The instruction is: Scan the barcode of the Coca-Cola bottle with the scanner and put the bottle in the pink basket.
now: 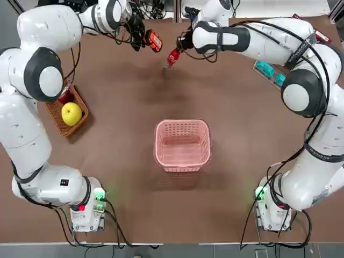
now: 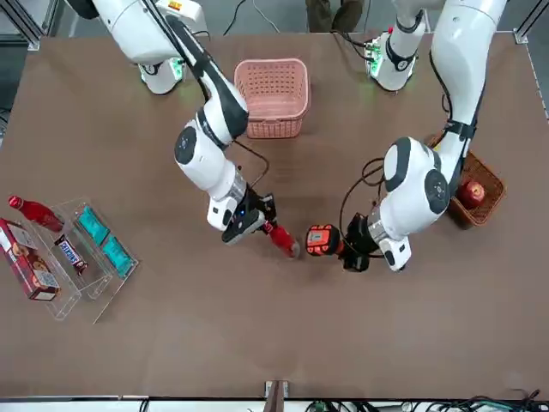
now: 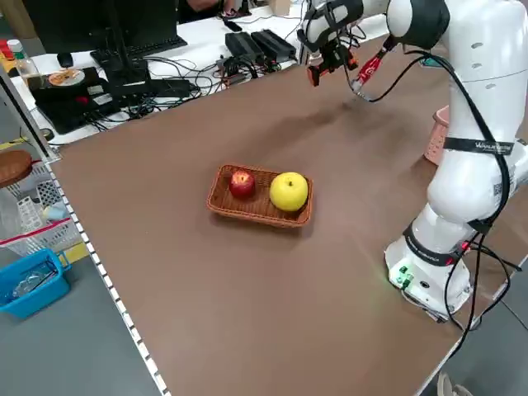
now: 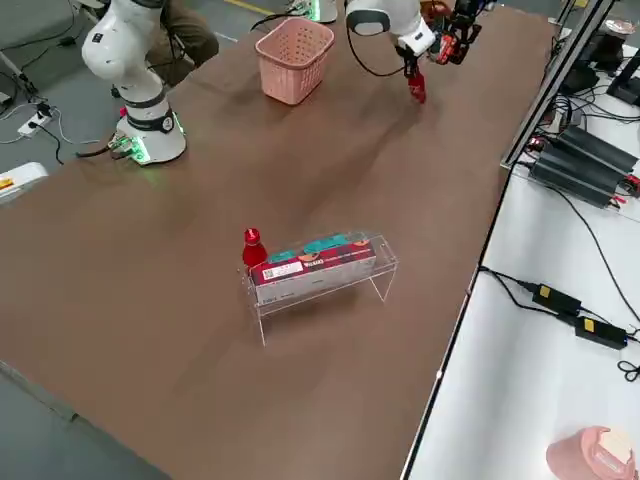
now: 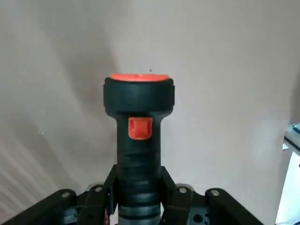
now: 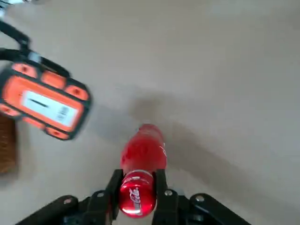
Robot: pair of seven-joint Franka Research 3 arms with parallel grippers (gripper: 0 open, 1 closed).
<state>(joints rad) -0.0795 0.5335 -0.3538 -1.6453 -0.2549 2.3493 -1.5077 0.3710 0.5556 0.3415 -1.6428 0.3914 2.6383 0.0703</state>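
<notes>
Right wrist view: your right tool (image 6: 138, 172) is closed on the Coca-Cola bottle (image 6: 143, 150), gripping it near the lettered end, with the rest jutting out past the tips.
Left tool (image 5: 139, 169): gripping the scanner (image 5: 139, 101) by its ribbed handle, head clear of the tips.
Bottle location: held above the surface (image 1: 134, 161), just beside the scanner and well apart from the pink basket (image 1: 183, 121).
Bottle handling: probably light; its smooth, rounded plastic looks slippery and may twist or give if you squeeze hard. Whether it is full, you cannot tell.
Bottle hold: keep the pads square across that end, so the barcode stays uncovered; you cannot make out the code itself.
Scanner handling: likely stiff and heavier towards its head, so it may tip in a loose grip. The ribs should help you; hold low and leave the button free.
Basket handling: thin lattice walls, probably light and easily nudged; lower the bottle inside before you release it.
</notes>
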